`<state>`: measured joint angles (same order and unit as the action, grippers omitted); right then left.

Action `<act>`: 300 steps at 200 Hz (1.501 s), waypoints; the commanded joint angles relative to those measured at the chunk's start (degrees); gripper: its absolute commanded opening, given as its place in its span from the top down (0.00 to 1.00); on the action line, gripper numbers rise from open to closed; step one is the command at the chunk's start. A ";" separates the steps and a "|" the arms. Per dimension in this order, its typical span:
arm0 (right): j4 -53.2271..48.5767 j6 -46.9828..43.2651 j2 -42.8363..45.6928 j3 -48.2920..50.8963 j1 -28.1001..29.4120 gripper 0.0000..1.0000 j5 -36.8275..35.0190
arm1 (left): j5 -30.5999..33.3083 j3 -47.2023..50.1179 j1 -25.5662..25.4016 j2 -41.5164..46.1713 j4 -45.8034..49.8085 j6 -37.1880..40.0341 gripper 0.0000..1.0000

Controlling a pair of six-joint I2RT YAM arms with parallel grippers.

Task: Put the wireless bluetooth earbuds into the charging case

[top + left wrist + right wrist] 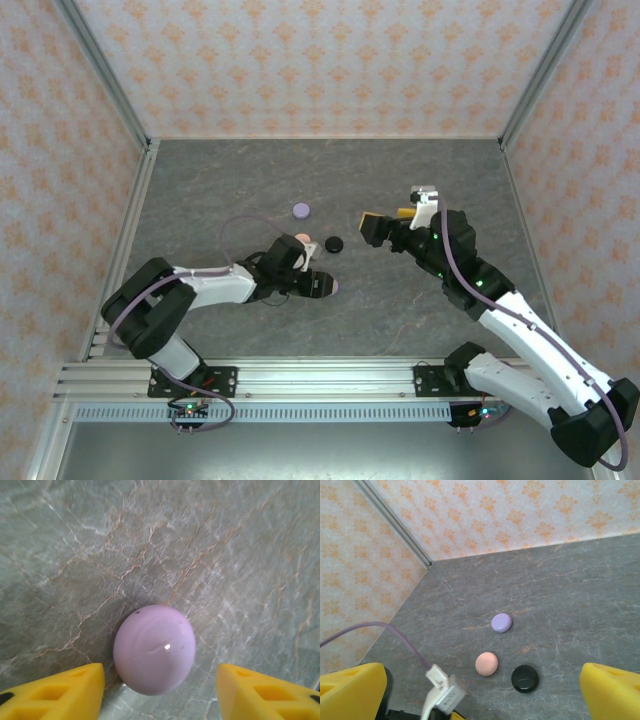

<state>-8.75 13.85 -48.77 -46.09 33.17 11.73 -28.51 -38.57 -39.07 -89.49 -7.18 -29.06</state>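
A closed round charging case (154,649), pale lavender-pink, lies on the grey table between the yellow fingers (70,690) of my left gripper (160,676). The jaws stand open, with a gap on each side of the case. From above, that case (335,287) peeks out at the tip of the left gripper (326,286). My right gripper (388,220) hovers open and empty right of centre, its yellow fingers (612,692) far apart. The earbuds are out of view.
Three more closed round cases lie mid-table: lavender (302,210) (501,622), pink (303,239) (486,663) and black (334,244) (525,678). The left arm's white cable plug (445,692) sits near the pink case. Patterned walls enclose the table.
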 commanded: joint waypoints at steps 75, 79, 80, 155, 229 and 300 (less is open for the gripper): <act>6.88 -3.28 9.84 13.39 -0.47 0.01 -33.05 | 37.43 0.01 1.89 27.47 13.63 6.71 0.15; 8.09 -4.62 10.05 14.39 -0.55 0.01 -34.56 | 40.66 0.35 1.96 28.86 14.05 6.52 0.14; 8.42 -4.97 10.07 14.72 -0.55 0.01 -35.01 | 41.79 0.47 1.97 29.21 14.13 6.54 0.13; 28.62 -13.23 -3.09 26.34 -18.00 0.01 -35.78 | 61.71 10.15 12.65 40.62 -0.20 19.31 0.00; 55.88 -23.13 -31.49 25.76 -22.01 0.01 -27.79 | 65.79 12.73 18.90 28.34 -11.50 27.11 0.01; 58.76 -19.67 -38.55 24.79 -28.16 0.01 -16.88 | 58.86 16.02 21.44 15.18 -29.94 34.57 0.01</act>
<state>50.83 -6.26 -86.24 -17.89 5.82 -9.67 31.66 -24.67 -18.57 -70.83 -26.70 1.69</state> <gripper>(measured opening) 0.993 0.993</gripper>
